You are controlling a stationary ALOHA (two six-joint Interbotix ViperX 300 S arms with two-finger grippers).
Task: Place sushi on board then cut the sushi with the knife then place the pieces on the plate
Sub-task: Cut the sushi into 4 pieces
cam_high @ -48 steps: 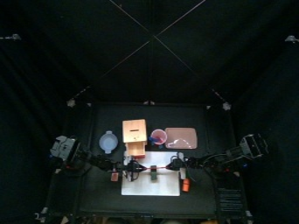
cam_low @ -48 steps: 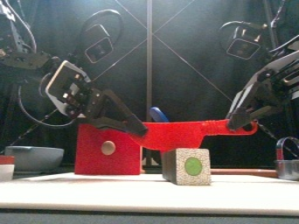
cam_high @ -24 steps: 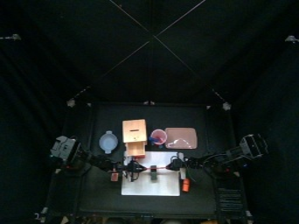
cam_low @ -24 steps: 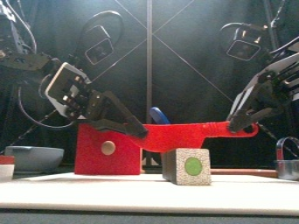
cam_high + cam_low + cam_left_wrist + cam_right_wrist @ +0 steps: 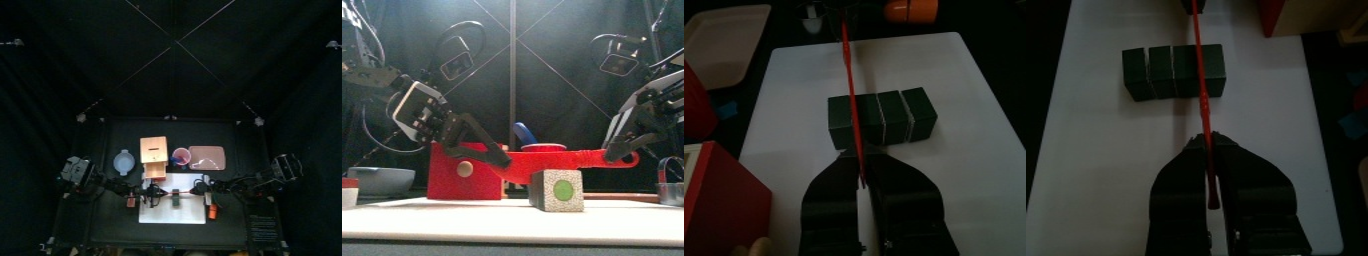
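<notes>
Red knife (image 5: 556, 157), clamped at either end by my left gripper (image 5: 497, 156) and right gripper (image 5: 621, 155), has sunk nearer the sushi roll (image 5: 556, 188) on the white board (image 5: 798, 90); I judge the cut imminent.

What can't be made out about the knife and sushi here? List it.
- Front view: sushi roll shows only its end face; the blocks behind are hidden.
- Wrist views: the red knife vanishes at each end between the left fingers and the right fingers.
- Left wrist view: pink tray cut off by the edge.
- Top view: knife and roll too small to read.
</notes>
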